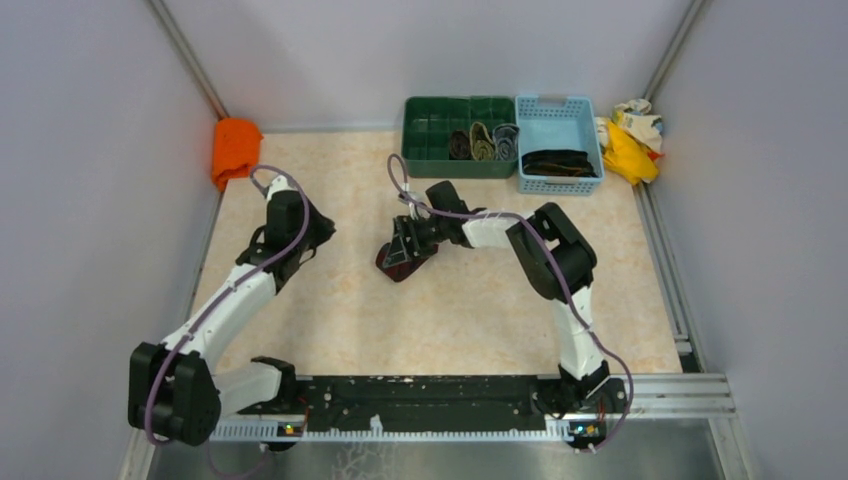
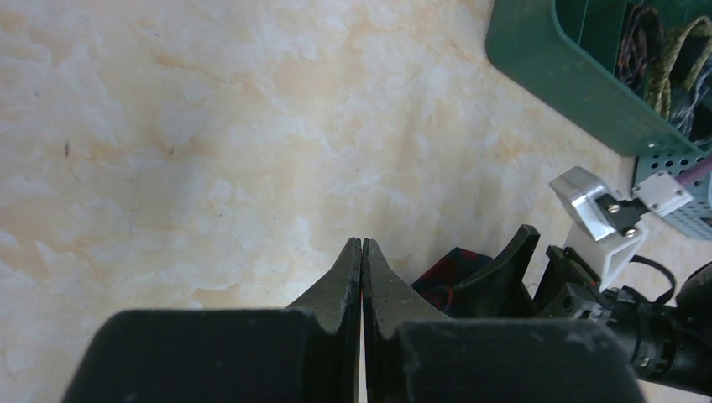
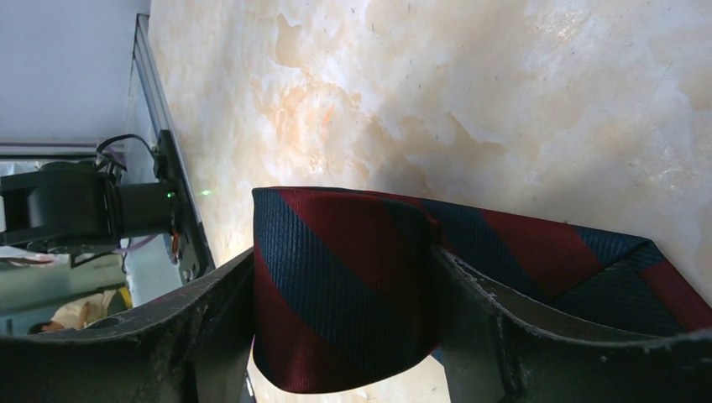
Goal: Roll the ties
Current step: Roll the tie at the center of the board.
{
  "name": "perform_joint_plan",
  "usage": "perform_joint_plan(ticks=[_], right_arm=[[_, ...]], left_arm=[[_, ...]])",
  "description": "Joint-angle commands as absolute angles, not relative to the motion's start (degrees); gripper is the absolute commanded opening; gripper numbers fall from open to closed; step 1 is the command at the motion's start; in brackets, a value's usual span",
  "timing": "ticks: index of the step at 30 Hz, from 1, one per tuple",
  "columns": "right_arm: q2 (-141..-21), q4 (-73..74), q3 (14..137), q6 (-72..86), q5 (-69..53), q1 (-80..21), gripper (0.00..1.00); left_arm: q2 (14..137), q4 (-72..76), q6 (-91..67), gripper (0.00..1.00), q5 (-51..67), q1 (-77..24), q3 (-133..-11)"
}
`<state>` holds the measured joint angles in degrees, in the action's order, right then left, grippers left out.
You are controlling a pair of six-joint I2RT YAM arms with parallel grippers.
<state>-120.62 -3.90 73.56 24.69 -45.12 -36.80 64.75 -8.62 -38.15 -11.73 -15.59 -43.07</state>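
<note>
Right hand (image 3: 344, 294) is opening around the rolled red-navy tie (image 3: 361, 243) mid-counter (image 3: 520, 75); left hand (image 2: 362, 252) is closed and empty. Once you let go, the loose tail could unwind the roll.

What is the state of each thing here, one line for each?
left gripper: shut, empty.
right gripper: opening around the red tie.
red tie: partly rolled, tail loose.
rolled ties: three, in the green tray.
dark ties: loose, in the blue basket.
orange cloth: crumpled.
</note>
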Motion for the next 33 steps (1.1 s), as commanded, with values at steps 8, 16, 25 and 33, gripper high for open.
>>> perform_joint_plan(ticks=[8, 16, 25, 33], right_arm=[[-119.0, 4.0, 74.76, 21.11, -39.85, -35.77, 0.74], [-117.46, 5.65, 75.63, 20.65, -38.29, -34.86, 0.81], [-115.53, 5.29, 74.37, 20.48, -36.17, -33.93, 0.89], [-113.22, 12.45, 76.34, 15.42, -26.1, -33.93, 0.89]], left_arm=[[69.74, -0.67, -36.85, 0.01, -4.88, -15.82, -39.4], [70.53, -0.41, -36.3, 0.01, -4.83, -16.87, -38.68], [72.44, 1.85, -36.12, 0.0, -3.27, -17.32, -38.3], [73.51, 2.19, -35.6, 0.0, -3.25, -17.57, -38.45]])
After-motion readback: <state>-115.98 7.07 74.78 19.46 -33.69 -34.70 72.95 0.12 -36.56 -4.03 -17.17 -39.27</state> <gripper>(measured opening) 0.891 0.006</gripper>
